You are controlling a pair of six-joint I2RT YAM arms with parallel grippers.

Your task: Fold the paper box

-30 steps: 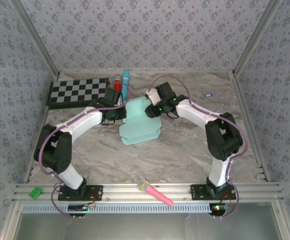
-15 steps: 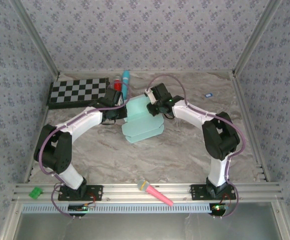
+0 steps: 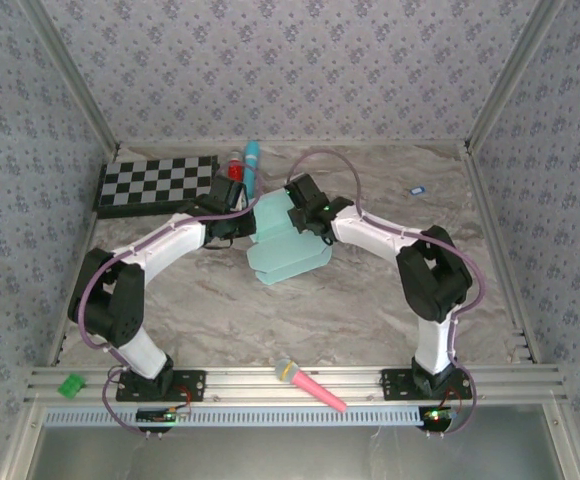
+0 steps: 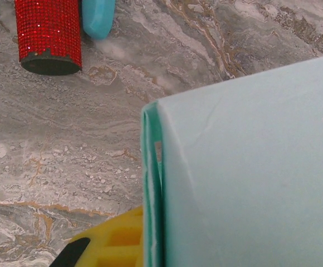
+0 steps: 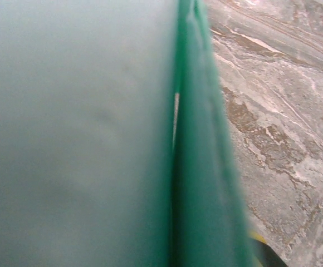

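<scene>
Cardboard, pale mint-blue and thin, the half-folded paper box has one edge pinched between the left gripper's closed fingers, apparently as an anchor. The right gripper straddles the opposite panel, presumably to crease it. Whether its fingers clamp I cannot tell.

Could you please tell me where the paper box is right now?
In the top view the paper box lies near the table's centre, between the two arms, just nearer their bases than the cyan tube and to the right of the checkerboard.
</scene>
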